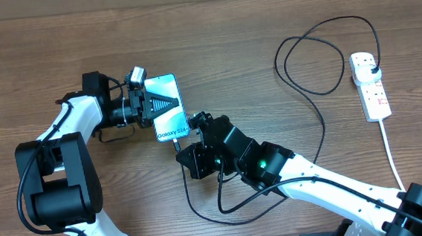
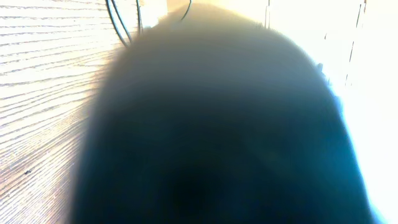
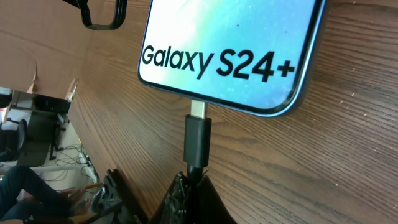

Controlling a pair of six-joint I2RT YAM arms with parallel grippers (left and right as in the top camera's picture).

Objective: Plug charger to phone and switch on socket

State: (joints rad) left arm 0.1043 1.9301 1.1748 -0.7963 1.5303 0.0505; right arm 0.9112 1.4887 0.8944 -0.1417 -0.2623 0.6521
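The phone (image 1: 167, 106) is held up above the table with its lit screen reading "Galaxy S24+" (image 3: 236, 50). My left gripper (image 1: 149, 102) is shut on the phone's middle, one finger lying over the screen. The left wrist view is a dark blur. My right gripper (image 3: 194, 183) is shut on the charger just behind its small plug tip (image 3: 198, 134). The tip's silver end meets the port in the phone's bottom edge. The black cable (image 1: 309, 89) loops across the table to the white socket (image 1: 373, 92), where its black plug (image 1: 371, 66) sits in the far outlet.
The socket's white cord (image 1: 392, 154) runs toward the table's front right edge. A slack loop of the black cable (image 1: 225, 206) lies under my right arm. More cable shows at the top of the left wrist view (image 2: 118, 25).
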